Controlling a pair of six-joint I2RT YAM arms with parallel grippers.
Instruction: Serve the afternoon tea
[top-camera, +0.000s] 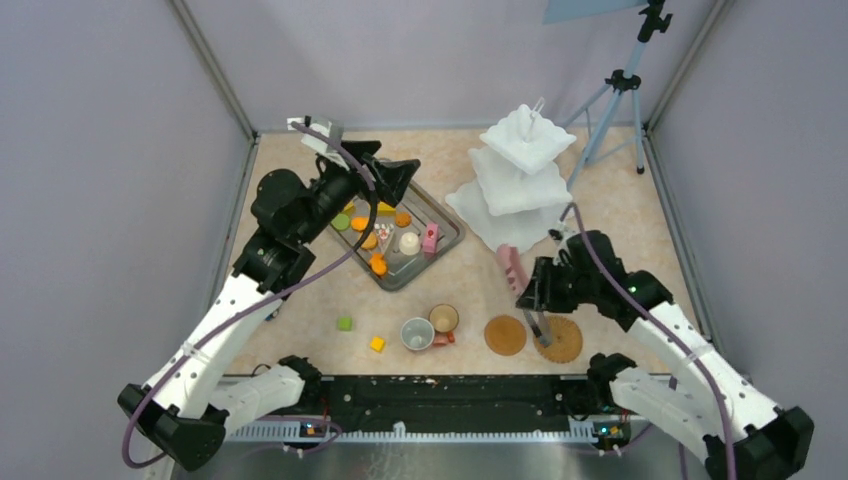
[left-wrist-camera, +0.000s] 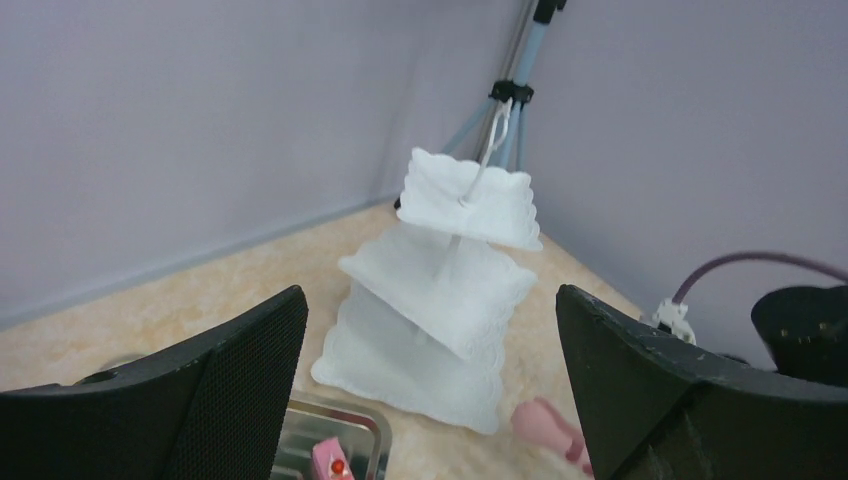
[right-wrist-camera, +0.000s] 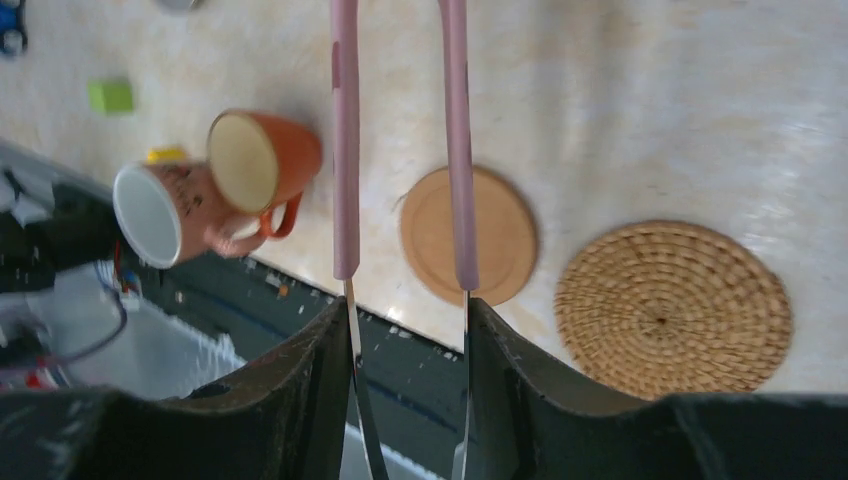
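The white three-tier stand (top-camera: 520, 180) (left-wrist-camera: 440, 300) stands at the back right. Toy pastries (top-camera: 378, 264) and a pink cake slice (left-wrist-camera: 330, 460) lie on the steel tray (top-camera: 452, 232). My left gripper (top-camera: 400, 180) (left-wrist-camera: 430, 300) hovers open over the tray's far end, empty. Two cups (top-camera: 417, 333) (top-camera: 444, 318) touch near the front edge; in the right wrist view the orange cup (right-wrist-camera: 265, 160) stands beside the other (right-wrist-camera: 150, 215). A smooth mat (top-camera: 505, 335) (right-wrist-camera: 500, 240) and a woven mat (top-camera: 562, 340) (right-wrist-camera: 675, 305) lie beside them. My right gripper (top-camera: 535, 300) (right-wrist-camera: 405, 315) is shut on the pink tongs (top-camera: 512, 265) (right-wrist-camera: 345, 150), above the mats.
A green cube (top-camera: 345, 323) (right-wrist-camera: 110, 95) and a yellow cube (top-camera: 377, 344) (right-wrist-camera: 165, 155) lie loose left of the cups. A blue tripod (top-camera: 615, 100) stands in the back right corner behind the stand. Grey walls close in three sides.
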